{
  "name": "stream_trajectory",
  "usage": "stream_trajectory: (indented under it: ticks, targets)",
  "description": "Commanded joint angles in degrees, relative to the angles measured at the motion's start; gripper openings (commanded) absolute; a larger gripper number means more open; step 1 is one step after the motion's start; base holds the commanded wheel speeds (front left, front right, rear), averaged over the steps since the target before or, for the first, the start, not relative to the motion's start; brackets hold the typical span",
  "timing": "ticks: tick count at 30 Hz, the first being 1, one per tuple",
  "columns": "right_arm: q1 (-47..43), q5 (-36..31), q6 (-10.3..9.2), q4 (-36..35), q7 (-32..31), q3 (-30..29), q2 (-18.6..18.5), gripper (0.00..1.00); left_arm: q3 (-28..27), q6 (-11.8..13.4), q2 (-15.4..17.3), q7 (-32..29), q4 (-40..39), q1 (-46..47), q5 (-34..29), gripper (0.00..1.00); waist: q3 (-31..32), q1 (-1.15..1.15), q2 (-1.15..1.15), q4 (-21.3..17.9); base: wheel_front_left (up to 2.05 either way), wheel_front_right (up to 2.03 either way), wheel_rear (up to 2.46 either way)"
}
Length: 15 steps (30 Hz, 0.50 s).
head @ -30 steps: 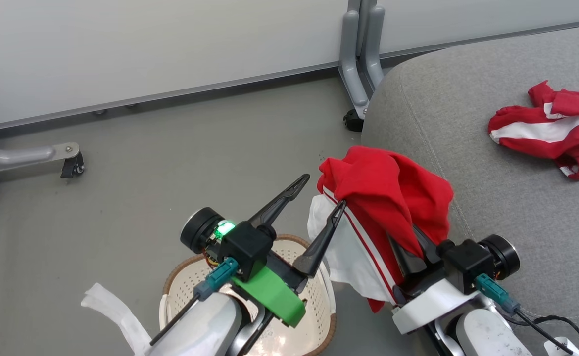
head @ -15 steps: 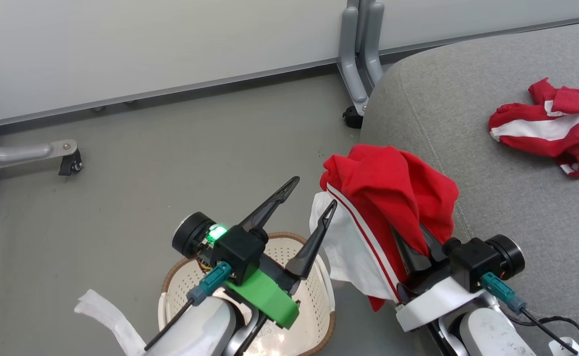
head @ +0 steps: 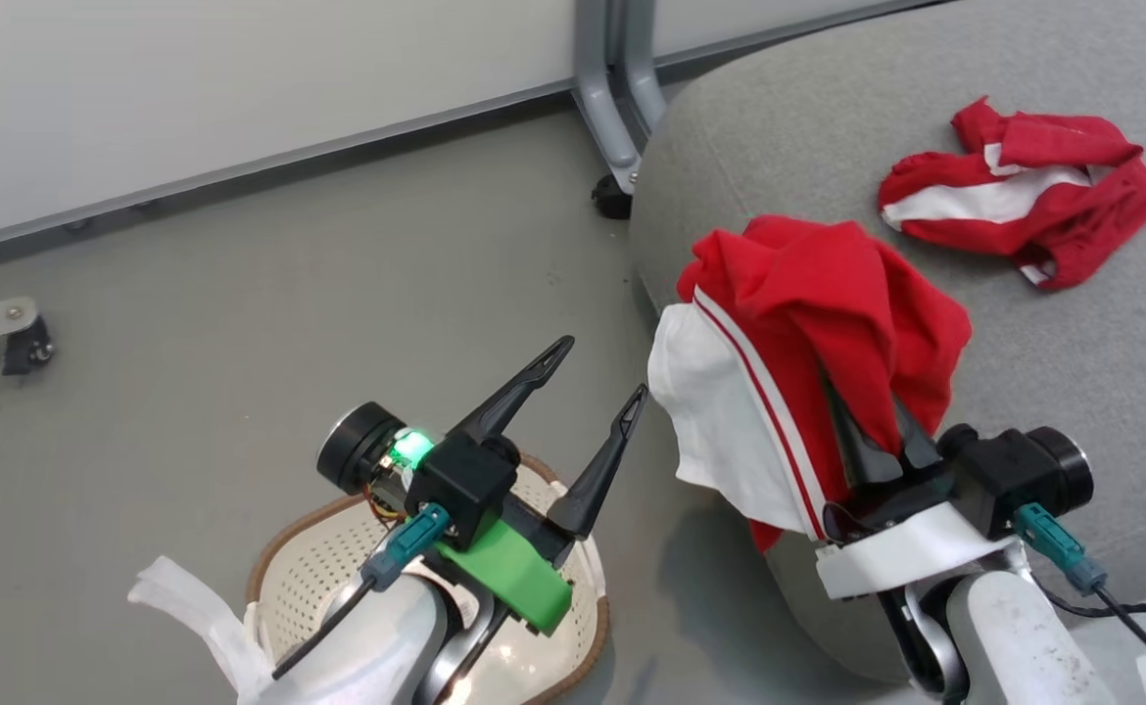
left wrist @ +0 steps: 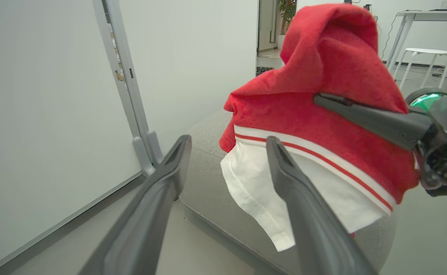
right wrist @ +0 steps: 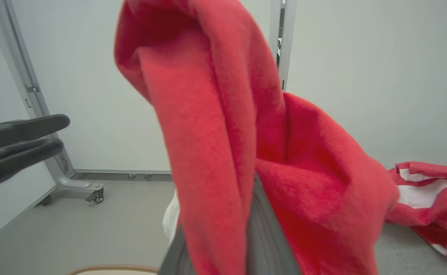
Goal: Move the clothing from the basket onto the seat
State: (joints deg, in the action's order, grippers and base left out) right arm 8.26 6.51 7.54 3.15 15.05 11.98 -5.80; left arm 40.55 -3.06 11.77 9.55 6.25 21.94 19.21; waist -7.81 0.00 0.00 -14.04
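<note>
Over the near-left edge of the seat (head: 808,127), a red garment (head: 828,304) with a white panel and a red-and-white stripe is held up by the right gripper (head: 872,446). Its fingers are closed together on the cloth and mostly buried under it. The fabric is draped over them like a hood, and the white panel is hung off the seat's edge above the floor (head: 240,323). Just left of that cloth, the left gripper (head: 600,370) is seen with its fingers spread wide and nothing between them; whether its nearer fingertip touches the white panel cannot be told. Under the left wrist, the basket (head: 309,568) is set on the floor, cream, perforated and brown-rimmed, its inside partly hidden by the arm. Farther back on the seat, well apart from the held piece, a second garment (head: 1014,201), red with a white panel, is left crumpled. A grey wheeled frame leg (head: 612,117) is stood beside the seat's far-left corner.
</note>
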Motion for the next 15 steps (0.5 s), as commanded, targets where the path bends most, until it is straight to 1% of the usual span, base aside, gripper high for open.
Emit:
stream_trajectory:
  ticks: [1, 5, 9, 15]
  targets:
    - [0.6, 0.0, -0.1, -0.7, 0.2, -0.8, 0.5, 0.0, 0.1, -0.3, 0.7, -0.4, -0.2, 1.2, -0.7, 1.0, -4.0, 0.0, 0.0, -5.9, 0.0, 0.0, 0.0]
    - [0.0, 0.0, -0.1, -1.6, 0.2, -2.8, 1.5, 0.0, 0.7, -0.8, 1.4, -1.5, -0.4, 2.5, -0.9, 1.0, -5.9, 0.0, 0.0, -10.6, 0.0, 0.0, 0.0]
    - [-0.6, 0.0, -0.1, -2.1, 0.2, -4.1, 2.3, 0.0, 1.3, -1.1, 1.5, -2.4, -0.5, 3.4, -1.1, 1.0, -7.5, 0.0, 0.0, -14.2, 0.0, 0.0, 0.0]
    - [-0.6, 0.1, -0.1, -2.3, 0.2, -5.5, 2.8, 0.0, 2.3, -1.6, 1.9, -3.7, -0.7, 4.5, -1.2, 1.0, -10.0, 0.0, 0.0, -17.3, 0.0, 0.0, 0.0]
